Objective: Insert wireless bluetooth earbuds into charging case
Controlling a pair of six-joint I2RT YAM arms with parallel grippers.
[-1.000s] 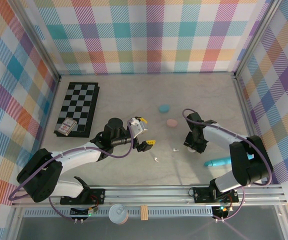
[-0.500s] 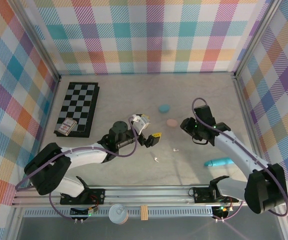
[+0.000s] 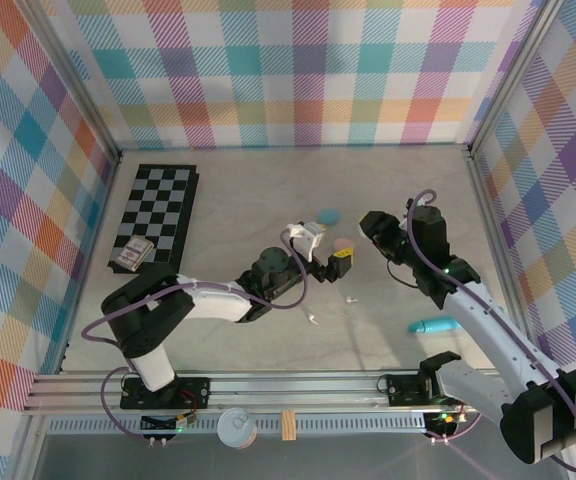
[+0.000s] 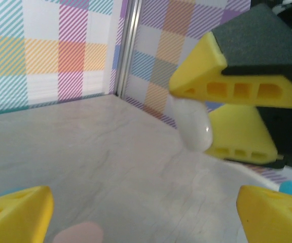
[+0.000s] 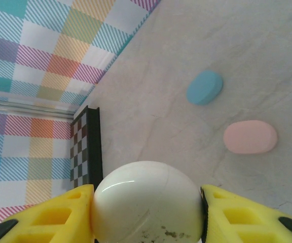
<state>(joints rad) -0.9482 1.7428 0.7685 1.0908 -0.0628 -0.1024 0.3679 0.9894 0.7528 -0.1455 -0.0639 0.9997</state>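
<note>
White and glossy, the pebble-shaped plastic charging case (image 5: 146,197) is clamped between the yellow fingers of my right gripper (image 5: 147,215). From the left wrist camera it looks to be held up off the pale marbled tabletop (image 3: 238,190). My left gripper (image 4: 145,212) has its jaws wide apart and grips nothing. It sits well above the table with a flat pink oval case (image 3: 344,243) below its tips, nearer one finger than the other. A flat blue oval case (image 3: 328,216) lies a little beyond the pink one, apart from it.

The things I actually have to seat are on the table: two tiny pale stemmed earbuds. One earbud (image 3: 350,297) lies nearer the left gripper's tips, and the second earbud (image 3: 311,319) is closer to the arm bases. They are too small for me to tell their colours. Neither is in any case, so I judge we are early in the task: a case is picked up and presented, and no bud is loaded yet.

The white case looks closed to me, though I cannot make out its seam. Next I would have the free left gripper work that lid open while the right one holds steady. Then I would go down for the nearer bud with a narrow, careful pinch. The long turquoise tube (image 3: 436,325) by the right arm and the black-and-white chessboard (image 3: 158,210) on the far left are no part of this job.
</note>
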